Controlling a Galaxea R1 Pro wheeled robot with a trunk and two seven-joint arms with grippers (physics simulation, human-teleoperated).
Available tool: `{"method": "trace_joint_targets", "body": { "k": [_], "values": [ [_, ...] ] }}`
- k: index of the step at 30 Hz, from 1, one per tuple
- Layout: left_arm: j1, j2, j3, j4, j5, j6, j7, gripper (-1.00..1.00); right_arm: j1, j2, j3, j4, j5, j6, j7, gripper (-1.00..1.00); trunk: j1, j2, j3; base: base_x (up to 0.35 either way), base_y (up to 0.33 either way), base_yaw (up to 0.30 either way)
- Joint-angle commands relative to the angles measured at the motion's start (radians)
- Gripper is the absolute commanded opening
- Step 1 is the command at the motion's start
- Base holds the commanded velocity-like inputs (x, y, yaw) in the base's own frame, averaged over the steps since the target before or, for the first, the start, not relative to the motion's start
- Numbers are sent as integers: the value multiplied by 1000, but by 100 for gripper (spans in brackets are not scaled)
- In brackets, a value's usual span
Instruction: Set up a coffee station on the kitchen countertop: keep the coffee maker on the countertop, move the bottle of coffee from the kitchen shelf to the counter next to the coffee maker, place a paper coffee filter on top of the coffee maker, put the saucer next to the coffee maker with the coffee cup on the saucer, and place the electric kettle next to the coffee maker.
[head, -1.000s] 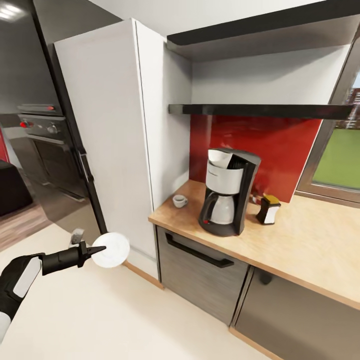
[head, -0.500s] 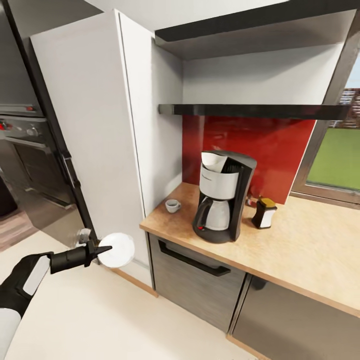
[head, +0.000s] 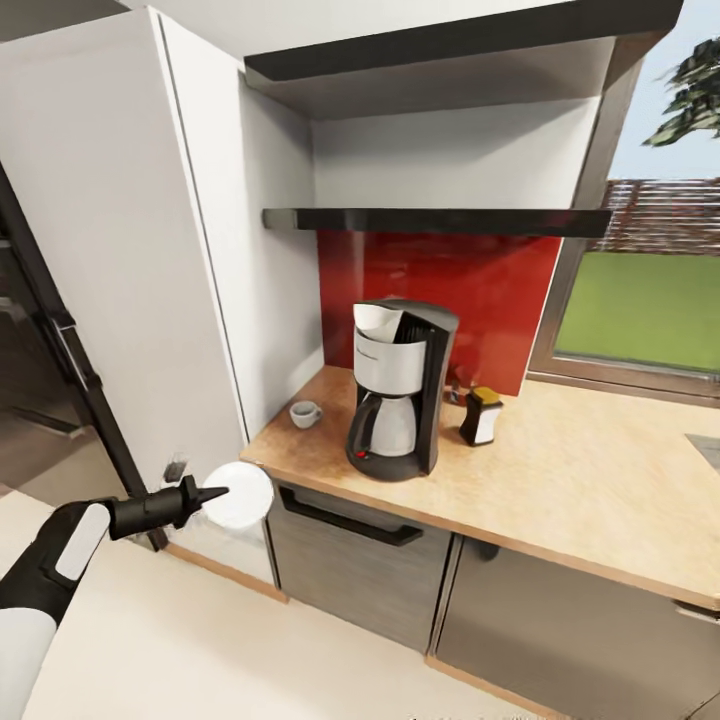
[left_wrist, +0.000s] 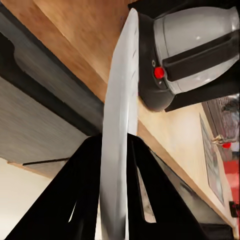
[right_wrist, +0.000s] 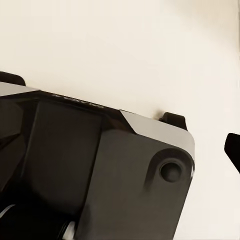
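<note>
Left gripper (head: 205, 494) pinches the saucer (head: 238, 495) by its rim, fingers (left_wrist: 87, 200) closed on either side of the plate. I see the saucer held out in the air in front of the countertop's (head: 560, 500) left corner, below the worktop edge, over the pale floor (head: 200, 640). From the left wrist camera the saucer (left_wrist: 120, 125) shows edge-on, with the grey drawer front (left_wrist: 35, 110) and the coffee maker's (left_wrist: 192, 50) steel carafe and red switch behind it.

On the countertop, the coffee maker (head: 400, 385) stands near the left end, upright. A white paper filter (head: 378, 318) sits in its top. The coffee cup (head: 305, 413) is on the wood to the left of the machine, apart from it, close to the tall white cabinet (head: 130, 260). The bottle of coffee (head: 481, 416) stands on the counter just right of the machine, in front of the red backsplash (head: 480, 290). The black shelf (head: 430, 220) runs above the backsplash. A window (head: 640, 300) is at the right.

Right gripper: I cannot tell its state; the right wrist camera gives me a dark robot part (right_wrist: 90, 175) over pale floor.
</note>
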Motion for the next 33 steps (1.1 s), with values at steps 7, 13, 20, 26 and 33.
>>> {"method": "trace_joint_targets", "body": {
  "k": [7,13,20,26,33],
  "values": [
    [-67,8,1,11,44,8,-3,-100,-1,0,9,-1,-10,5,2,100,0,-1,-2,0,0,-269],
    [-101,-1,1,23,48,12,-4,-100,-1,0,7,-2,-12,5,0,100,0,-1,-2,0,0,-261],
    [-112,-2,4,93,45,10,3,-100,-1,-13,7,-2,-12,5,-3,100,0,-1,-2,0,0,-257],
    [-111,-2,7,195,45,4,27,-100,-1,-24,6,-4,-13,5,-4,100,0,-1,-2,0,0,-59],
    [-95,10,14,213,51,-3,85,-100,11,-36,5,-6,-18,6,-4,100,0,-1,-2,0,0,-3]
  ]
}}
